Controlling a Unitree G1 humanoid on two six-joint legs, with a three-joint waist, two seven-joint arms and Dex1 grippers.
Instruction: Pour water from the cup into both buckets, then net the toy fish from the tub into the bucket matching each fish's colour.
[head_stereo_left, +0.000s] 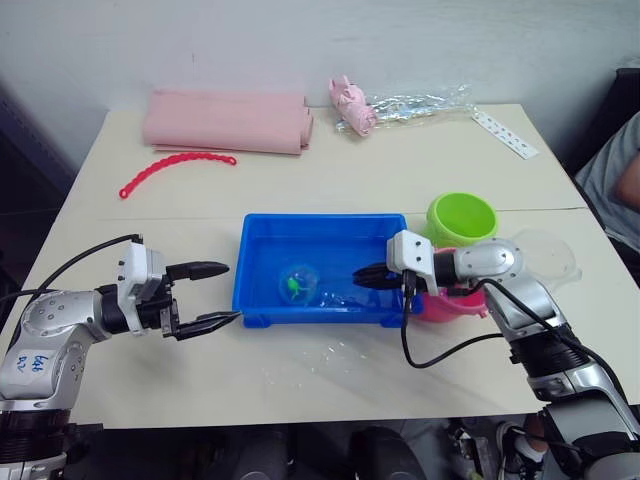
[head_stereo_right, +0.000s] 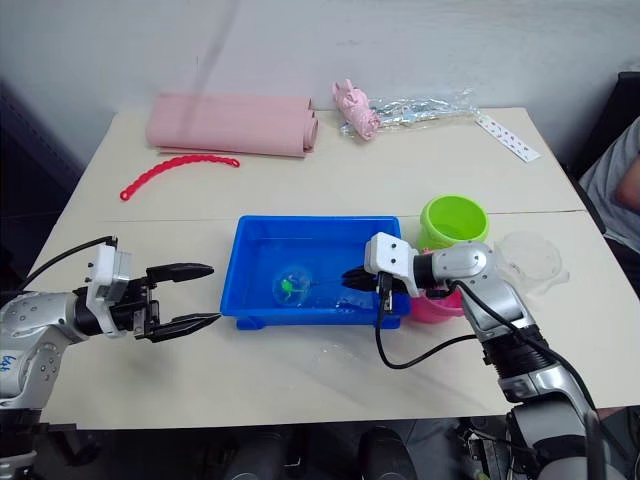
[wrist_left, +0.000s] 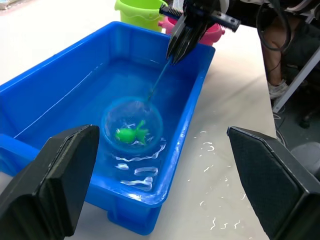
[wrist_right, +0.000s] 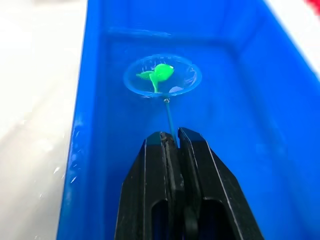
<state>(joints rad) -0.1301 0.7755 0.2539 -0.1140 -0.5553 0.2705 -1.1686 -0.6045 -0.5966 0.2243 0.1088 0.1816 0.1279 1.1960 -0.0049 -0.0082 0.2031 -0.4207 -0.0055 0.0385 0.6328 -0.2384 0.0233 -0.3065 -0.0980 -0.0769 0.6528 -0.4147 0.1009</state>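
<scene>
Nearest the head camera, the left gripper (head_stereo_left: 205, 296) hangs over the worktop (head_stereo_left: 330, 375) just beside the left end of the tub (head_stereo_left: 258, 305), its two black fingers spread wide and holding nothing. Right gripper (head_stereo_left: 372, 276) reaches over the tub's right end, fingers pressed together on the thin handle of the net (wrist_right: 162, 76). Its blue ring sits low in the tub's water with one green toy fish (wrist_right: 159, 73) lying on the mesh.

Green bucket (head_stereo_left: 462, 217) stands by the tub's far-right corner, pink bucket in front of it beside the tub's right end; the clear cup (head_stereo_left: 545, 255) lies behind the right forearm.

Judgement: the netting step is in hand, with the fish caught but not yet lifted. Next, the net should rise level, travel right to the green bucket, and tip there; a tilt in transit risks dropping the fish.
</scene>
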